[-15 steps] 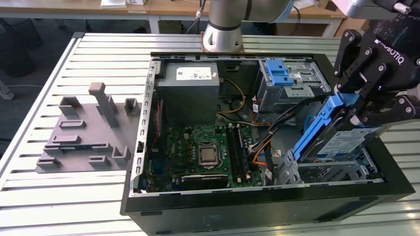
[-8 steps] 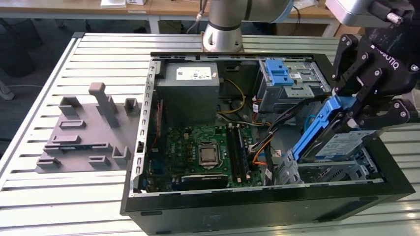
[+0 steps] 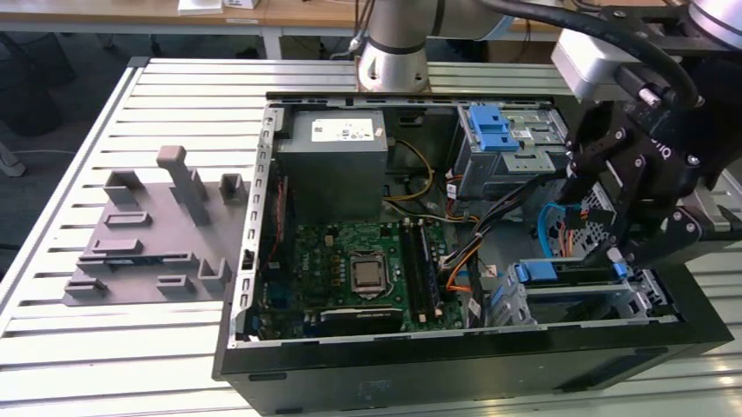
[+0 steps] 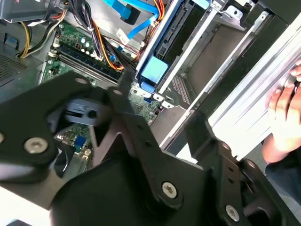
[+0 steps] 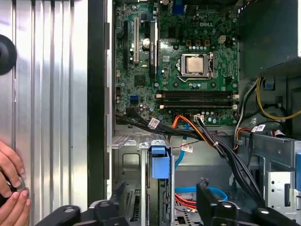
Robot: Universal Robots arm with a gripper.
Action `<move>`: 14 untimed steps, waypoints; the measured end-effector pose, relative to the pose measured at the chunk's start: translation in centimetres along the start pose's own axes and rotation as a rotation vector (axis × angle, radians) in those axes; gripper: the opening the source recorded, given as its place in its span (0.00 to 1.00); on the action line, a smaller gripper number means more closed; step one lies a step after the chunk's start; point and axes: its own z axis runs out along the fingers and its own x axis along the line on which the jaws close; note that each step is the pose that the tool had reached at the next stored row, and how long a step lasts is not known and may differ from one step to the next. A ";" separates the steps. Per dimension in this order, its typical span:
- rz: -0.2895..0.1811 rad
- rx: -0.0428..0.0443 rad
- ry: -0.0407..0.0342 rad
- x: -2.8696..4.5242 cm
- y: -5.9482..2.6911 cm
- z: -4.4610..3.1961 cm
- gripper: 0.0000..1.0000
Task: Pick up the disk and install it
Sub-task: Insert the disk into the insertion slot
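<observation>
While a grey fixture (image 3: 151, 234) sits at the exterior view's left of the table (image 3: 47, 261), the computer case (image 3: 464, 369) lies in the middle with its side open, so the motherboard (image 3: 347, 265) and bays can be reached from above. At the exterior view's right, the gripper (image 3: 623, 248) hangs over the front bay. The disk (image 3: 568, 271) stands there on edge, seemingly slotted in by its blue rails. In the first wrist view the fingers (image 5: 207, 200) are spread, clasping nothing. 1 hand (image 5: 10, 188) rests on the table beside the case.
</observation>
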 end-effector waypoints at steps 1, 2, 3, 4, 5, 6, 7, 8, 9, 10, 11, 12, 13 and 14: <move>0.000 0.0000 0.0001 0.00 0.00 0.01 0.70; 0.000 0.0000 0.0000 0.00 0.00 0.02 0.70; 0.000 0.0000 -0.0004 0.01 0.00 0.04 0.63; 0.000 0.0000 -0.0008 0.00 0.00 0.07 0.63; 0.000 0.0000 -0.0011 0.00 0.00 0.12 0.63; 0.000 0.0000 -0.0009 -0.01 0.00 0.15 0.63; 0.000 0.0000 -0.0008 -0.01 0.00 0.17 0.62; 0.000 0.0000 -0.0007 -0.01 -0.01 0.18 0.56; 0.000 0.0000 -0.0008 -0.02 -0.01 0.20 0.49; 0.000 0.0000 -0.0010 -0.02 -0.01 0.22 0.49; 0.000 0.0000 -0.0010 -0.03 -0.01 0.25 0.44; 0.000 0.0000 -0.0010 -0.04 -0.01 0.28 0.38; 0.000 0.0000 -0.0009 -0.05 -0.01 0.30 0.38; 0.000 0.0000 -0.0009 -0.06 -0.01 0.33 0.32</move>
